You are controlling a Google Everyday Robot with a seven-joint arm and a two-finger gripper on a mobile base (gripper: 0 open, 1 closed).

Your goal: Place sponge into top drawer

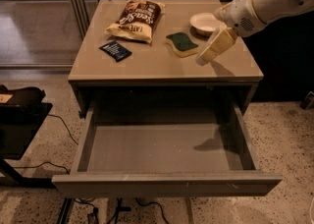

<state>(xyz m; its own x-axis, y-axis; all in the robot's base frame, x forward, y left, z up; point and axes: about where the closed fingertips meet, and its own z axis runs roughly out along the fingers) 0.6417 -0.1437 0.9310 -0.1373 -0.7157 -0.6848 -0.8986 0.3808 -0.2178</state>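
The floor (287,134) is speckled terrazzo, and on it stands a taupe table (147,68) with glass panels behind. The top drawer (167,184) is pulled well out under the front edge, its flat front panel towards me.

The sponge (181,42) lies green side up on the table top, right of middle and roughly midway between the front and back edges. The gripper (206,57) hangs just beside it on the side nearer the right edge, tilted down towards the front-left and not touching it. The gripper is wide open, and it holds nothing.

The step in hand looks to be the reach for the sponge. To do it well, I would bring the gripper squarely over the pad and pinch it across its narrow width. It should press lightly, since foam gives and a skewed grip may let it twist. The white bowl (203,21) sits close behind, near the back-right corner, so the wrist needs to stay clear of it.

The drawer holds nothing, only the arm's shadow on its grey bottom. The bowl shows nothing inside. A chip bag (136,19) and a dark blue packet (116,50) lie towards the left edge, well clear.
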